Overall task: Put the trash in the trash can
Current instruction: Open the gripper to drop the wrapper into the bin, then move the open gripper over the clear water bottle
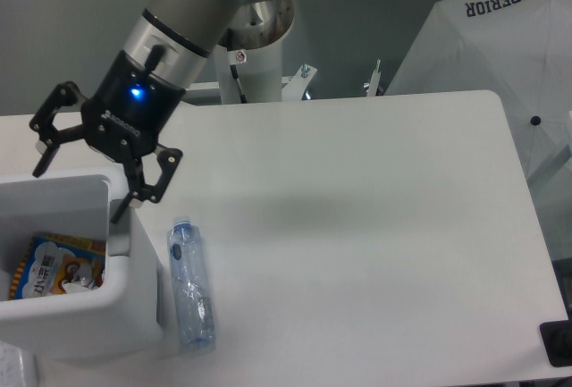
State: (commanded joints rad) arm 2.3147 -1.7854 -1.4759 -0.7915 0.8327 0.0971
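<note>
1. Lying on the white table [375, 217], we find the clear plastic bottle [190, 287] on its side, blue cap pointing toward the far edge, its body just beside the outer right wall of the trash can [125, 302].
2. We record the trash can as a white boxy bin at the lower left of the view, with a grey strip on the wall facing the bottle.
3. Inside the bin we see a colourful printed packet [49, 269]; we cannot make out the crumpled wrapper with any certainty.
4. We note the gripper [79, 190] poised above the far rim of the bin, its black fingers [154, 177] spread wide apart and holding nothing. A blue light shows on its body.
5. Beyond the table, we observe a white pedestal [255, 61] behind the arm and a white umbrella [500, 56] marked "SUPERIOR" at the upper right.
</note>
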